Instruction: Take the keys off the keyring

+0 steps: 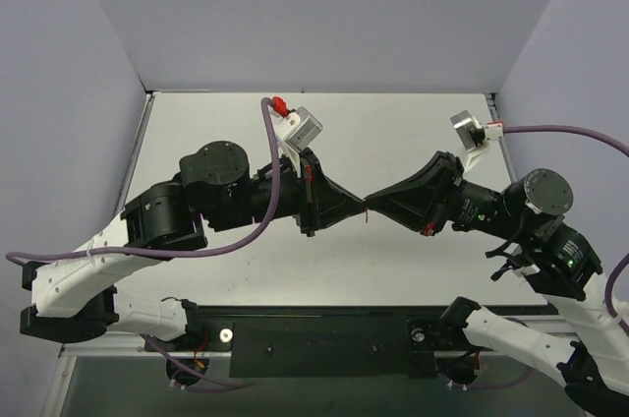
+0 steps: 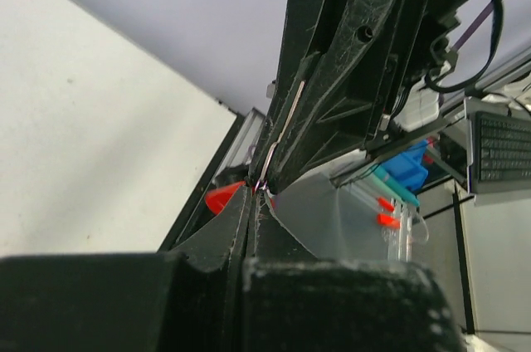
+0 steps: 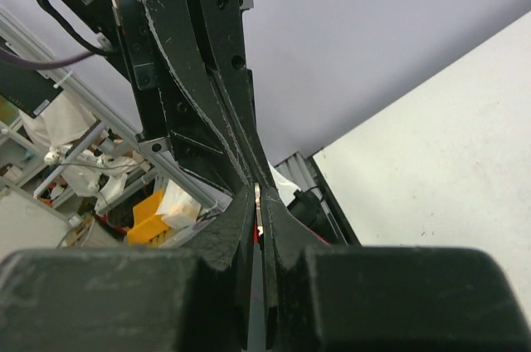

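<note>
Left tool (image 1: 362, 203) was pinched fully closed, and right tool (image 1: 372, 203) the same, the two meeting tip to tip in the air above the middle of the white worktop (image 1: 393, 137). From my right wrist, a silver sliver (image 3: 258, 203) showed in the seam between my own closed fingers (image 3: 286, 223), and I could not tell whether it was key or ring. From my left wrist, only a small shiny bit of metal showed at the left tool's tip, right where the right tool's fingers (image 2: 332, 95) came down to meet it. From above, only a red speck hung just under the meeting point, off the worktop. Which tool gripped which piece I could not make out, as the parts were too small and mostly hidden by the fingers. Both arms reached inward from their bases at the near edge, purple cables (image 1: 246, 230) trailing behind. Pale lilac walls (image 1: 324, 14) closed in the worktop.
</note>
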